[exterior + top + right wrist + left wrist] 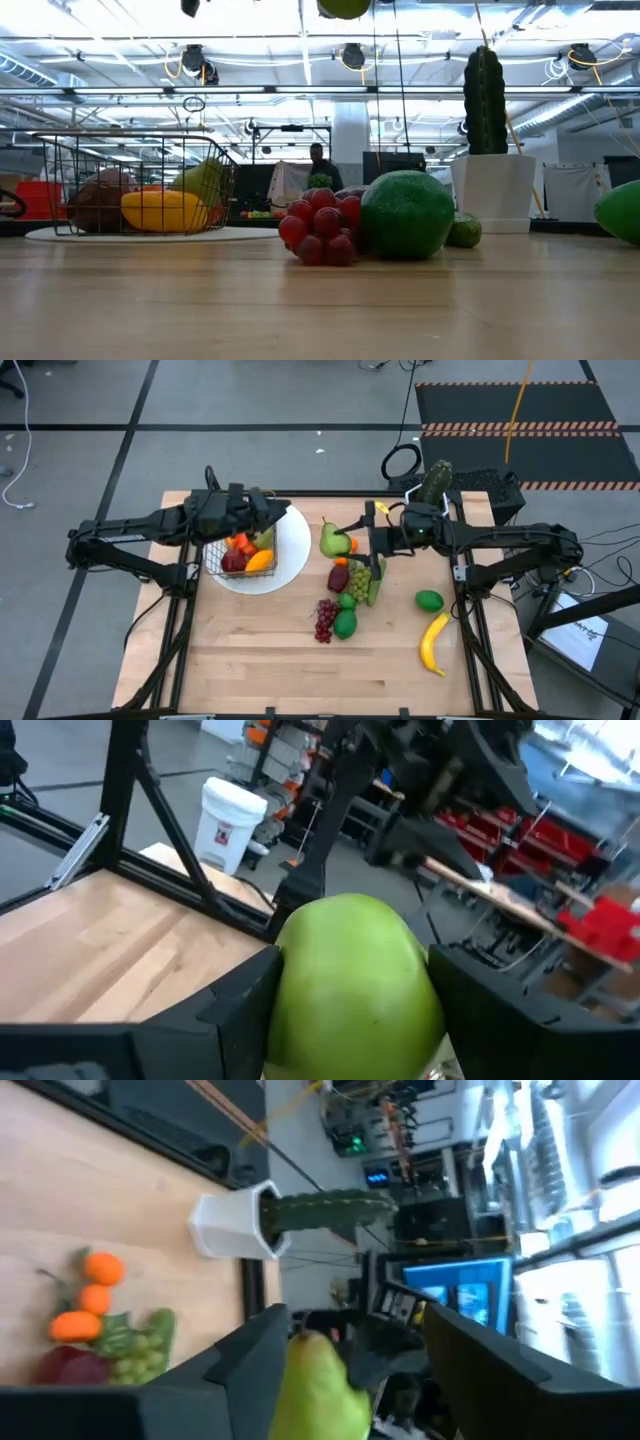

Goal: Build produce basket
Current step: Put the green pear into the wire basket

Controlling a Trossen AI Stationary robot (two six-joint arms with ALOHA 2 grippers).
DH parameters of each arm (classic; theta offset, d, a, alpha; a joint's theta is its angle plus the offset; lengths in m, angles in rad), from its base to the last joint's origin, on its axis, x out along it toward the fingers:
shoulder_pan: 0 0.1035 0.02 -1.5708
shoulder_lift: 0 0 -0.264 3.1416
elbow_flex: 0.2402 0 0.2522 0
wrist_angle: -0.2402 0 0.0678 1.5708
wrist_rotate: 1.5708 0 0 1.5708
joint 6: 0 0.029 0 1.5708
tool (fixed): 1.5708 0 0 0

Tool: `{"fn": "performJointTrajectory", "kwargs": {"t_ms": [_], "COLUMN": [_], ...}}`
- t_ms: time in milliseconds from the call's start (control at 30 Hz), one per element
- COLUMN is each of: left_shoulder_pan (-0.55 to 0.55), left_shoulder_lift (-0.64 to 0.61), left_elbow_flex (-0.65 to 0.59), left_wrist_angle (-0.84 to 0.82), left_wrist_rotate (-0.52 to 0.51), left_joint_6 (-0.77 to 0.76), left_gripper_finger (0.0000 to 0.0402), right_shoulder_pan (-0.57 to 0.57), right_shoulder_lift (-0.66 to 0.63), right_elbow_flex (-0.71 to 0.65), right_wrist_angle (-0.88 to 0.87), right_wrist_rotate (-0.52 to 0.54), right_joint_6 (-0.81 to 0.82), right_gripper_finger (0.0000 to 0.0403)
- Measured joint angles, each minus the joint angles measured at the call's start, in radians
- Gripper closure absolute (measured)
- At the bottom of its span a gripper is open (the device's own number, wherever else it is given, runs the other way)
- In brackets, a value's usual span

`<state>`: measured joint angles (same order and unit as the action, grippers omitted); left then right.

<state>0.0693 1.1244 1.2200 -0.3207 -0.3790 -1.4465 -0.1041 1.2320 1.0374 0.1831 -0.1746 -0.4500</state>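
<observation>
Basket (240,550): thin dark wire mesh, on the round white plate (290,555).
Left gripper (345,1370): above the basket, open and empty.
Right gripper (350,1010): beside the plate, clamping a round green fruit (355,985).

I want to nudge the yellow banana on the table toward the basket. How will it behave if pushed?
The banana is long and curved, so it would probably pivot or slide rather than roll. It looks like glossy toy plastic, likely light and slippery on the wooden table. It should stay stiff.

Basket (238,550) on plate (290,560), left
</observation>
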Motion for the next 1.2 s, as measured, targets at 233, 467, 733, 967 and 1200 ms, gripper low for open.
{"fn": "performJointTrajectory", "kwargs": {"t_ms": [233,467,733,967,1200], "left_shoulder_pan": [0.068,0.106,0.134,0.139,0.14], "left_shoulder_lift": [0.088,0.197,0.258,0.26,0.259], "left_elbow_flex": [0.0,0.001,0.001,0.001,0.001], "left_wrist_angle": [0.057,0.135,0.22,0.221,0.224], "left_wrist_rotate": [0.236,0.383,0.448,0.458,0.464], "left_joint_6": [0.07,0.099,0.131,0.171,0.218], "left_gripper_finger": [0.0098,0.0084,0.0148,0.0228,0.0339], "right_shoulder_pan": [0.043,0.066,0.067,0.067,0.067], "right_shoulder_lift": [0.017,0.026,0.027,0.027,0.027], "right_elbow_flex": [0.0,0.0,0.0,0.0,0.0], "right_wrist_angle": [0.039,0.062,0.057,0.05,0.045], "right_wrist_rotate": [0.049,0.108,0.128,0.13,0.132], "right_joint_6": [-0.034,-0.037,-0.034,-0.036,-0.043], "right_gripper_finger": [0.0166,0.0166,0.0166,0.0165,0.0165]}}
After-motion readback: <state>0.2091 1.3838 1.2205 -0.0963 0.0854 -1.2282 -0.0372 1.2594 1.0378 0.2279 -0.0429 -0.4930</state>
